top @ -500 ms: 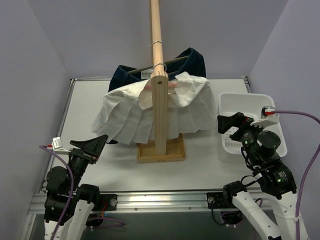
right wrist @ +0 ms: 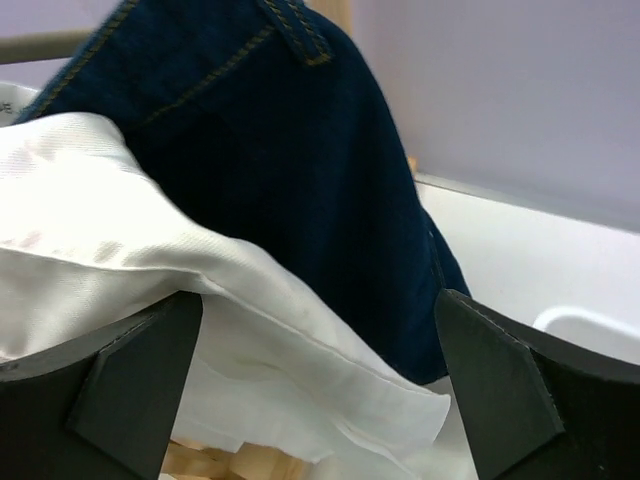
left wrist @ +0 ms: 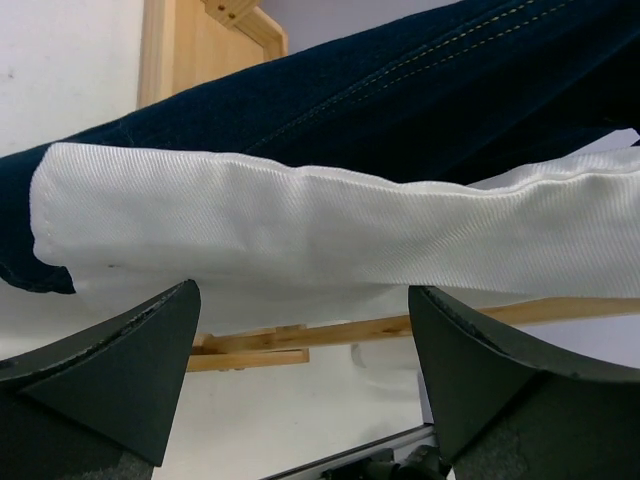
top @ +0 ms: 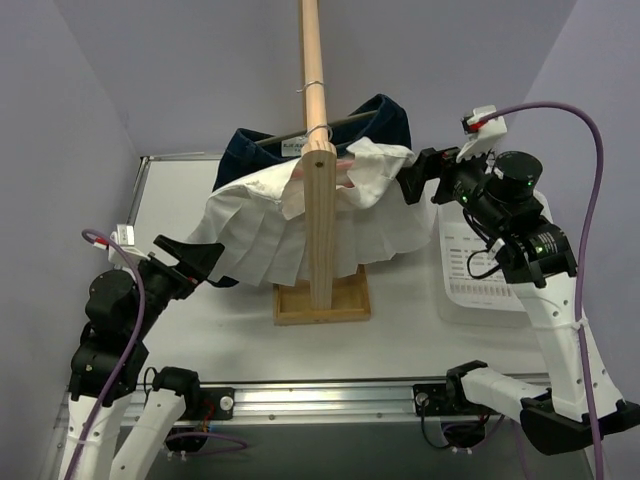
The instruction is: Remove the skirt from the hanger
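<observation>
White skirt on the wooden stand, mid-worktop. Hangs off a pinkish hanger hooked near the top of the post, so drapes down both sides and hides most of that hanger. Behind it, a dark denim garment, hung close against the white cloth.

Left jaws spread wide, low at the skirt's lower left edge, pinching nothing. In the left wrist view, that white edge lined up straight across the gap, probably so as to take the loose lower cloth first.

Right jaws spread wide too, raised to the skirt's upper right corner, just beside it, gripping nothing. In the right wrist view, white fold and denim both in the gap, so risks catching the wrong garment.

Looks like an approach from both ends, to lift the cloth evenly off the hanger. Not yet off.

White basket at the right, near the stand.
</observation>
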Controlling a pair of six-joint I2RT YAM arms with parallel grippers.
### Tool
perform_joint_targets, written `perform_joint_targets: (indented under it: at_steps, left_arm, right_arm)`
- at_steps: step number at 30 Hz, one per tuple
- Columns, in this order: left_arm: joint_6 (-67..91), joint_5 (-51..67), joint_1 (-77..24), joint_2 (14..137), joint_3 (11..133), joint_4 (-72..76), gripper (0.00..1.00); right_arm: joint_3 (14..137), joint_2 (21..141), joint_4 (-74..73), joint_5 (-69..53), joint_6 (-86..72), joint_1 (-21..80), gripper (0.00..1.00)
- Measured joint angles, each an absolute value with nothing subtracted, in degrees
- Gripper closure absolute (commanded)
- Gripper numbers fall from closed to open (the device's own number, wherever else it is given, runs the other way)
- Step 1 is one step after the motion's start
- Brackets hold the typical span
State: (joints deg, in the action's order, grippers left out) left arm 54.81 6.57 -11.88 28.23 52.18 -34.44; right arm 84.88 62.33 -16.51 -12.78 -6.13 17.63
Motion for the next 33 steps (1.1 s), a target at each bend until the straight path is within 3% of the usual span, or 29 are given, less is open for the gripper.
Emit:
perform_joint_targets:
  at_steps: [8,11,12,19,22,25,26,33]
  left_arm:
    - [46.0,6.2,-11.9,33.1,57.7,-38.9,0.02]
    - [42.9,7.6,-11.9,37.6,59.4,-39.3,0.0]
    - [42.2,8.1,-11.9,38.9,59.7,-39.3,0.06]
    - [39.1,10.8,-11.9,45.1,62.4,-39.4,0.12]
    - [38.3,11.1,-11.9,46.7,64.6,-39.4,0.12]
    - [38.2,11.4,-11.9,47.1,65.9,-39.2,0.13]
    - [38.1,11.6,-11.9,47.1,66.1,-39.1,0.13]
    - [38.1,13.0,-11.9,48.1,66.3,-38.8,0.13]
  right_arm:
    - [88.3,64.1,-17.1,-28.3,2.8,15.9,0.07]
    - [88.4,63.9,-17.8,-34.0,6.2,15.7,0.12]
    - [88.6,64.1,-18.1,-36.2,7.1,15.4,0.12]
    - [89.4,67.0,-16.0,-50.0,7.8,10.0,0.26]
    - [89.3,67.7,-14.1,-53.4,6.4,8.7,0.44]
    - [88.9,67.7,-11.6,-56.5,4.6,8.6,0.83]
    - [88.7,67.7,-10.8,-57.6,4.2,8.6,1.0]
    - [86.2,68.0,-3.6,-64.2,-1.9,8.2,1.0]
